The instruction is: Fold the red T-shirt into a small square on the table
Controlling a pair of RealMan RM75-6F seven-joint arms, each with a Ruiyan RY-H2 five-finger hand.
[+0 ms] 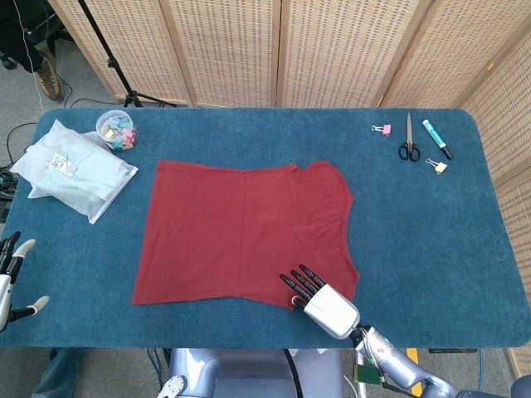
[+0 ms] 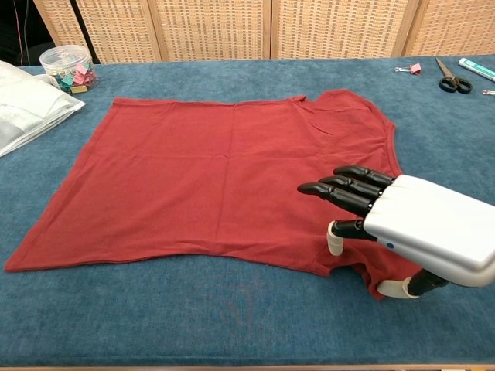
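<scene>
The flat red cotton T-shirt [image 1: 246,234] lies mid-frame on the blue table [image 1: 431,232]. The right hand [image 2: 402,228], fingers [image 2: 340,193] spread and holding nothing, hovers at its lower-right corner, likely to grab it.

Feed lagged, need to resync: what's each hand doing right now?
Left hand: open, holding nothing, over the table's left edge.
Right hand: open, fingers extended over the red T-shirt near its front edge, holding nothing.
</scene>
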